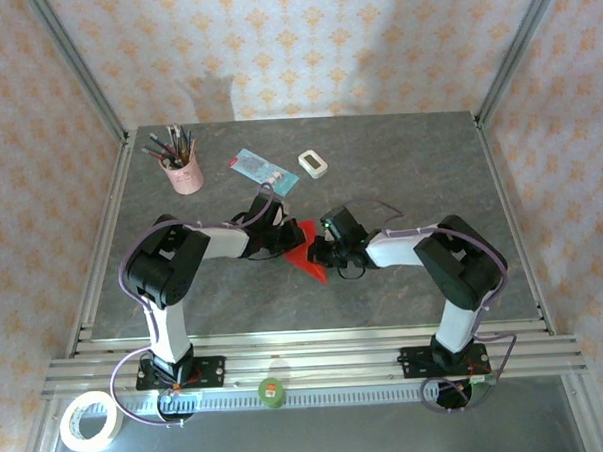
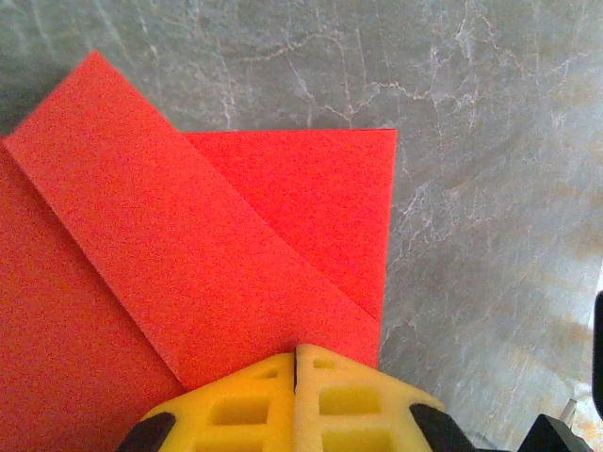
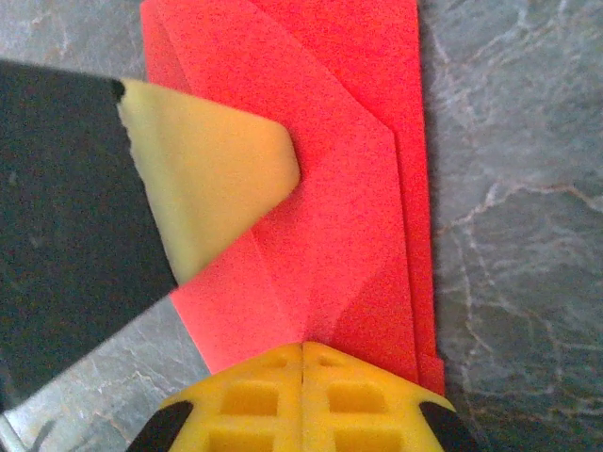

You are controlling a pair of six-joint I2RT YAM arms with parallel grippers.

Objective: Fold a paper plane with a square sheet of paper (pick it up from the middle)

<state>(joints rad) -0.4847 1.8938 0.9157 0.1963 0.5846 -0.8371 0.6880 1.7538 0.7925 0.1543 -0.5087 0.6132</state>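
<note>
Starting with the top camera: both arms reach in to mid-table, left gripper (image 1: 290, 238) and right gripper (image 1: 321, 251) tip to tip over the folded red paper (image 1: 309, 258). The wrists cover most of the paper; some red shows between them, and a pointed red piece below them. Behind the arms, well apart from the paper: a pink cup of pens (image 1: 183, 172), a light blue card (image 1: 263, 170), a white rounded block (image 1: 313, 163). A tape roll (image 1: 91, 420) and a small green roll (image 1: 272, 391) sit off the grey table (image 1: 404, 292), by the arm bases.

Left wrist: the left yellow foam pads (image 2: 330, 405) are pressed together with no gap. Their tips touch the paper's near edge, where a diagonal flap lies over a square corner. Cannot tell whether a layer is caught between them. The paper's left side is cut off by the frame.

Right wrist: the right yellow pads (image 3: 339, 395) are also closed tight, tips at the paper's near end. Stacked layers show along its right edge. The left gripper's pad lies on the paper from the left, its black body hiding that side. Cannot tell whether the paper is pinched.
</note>
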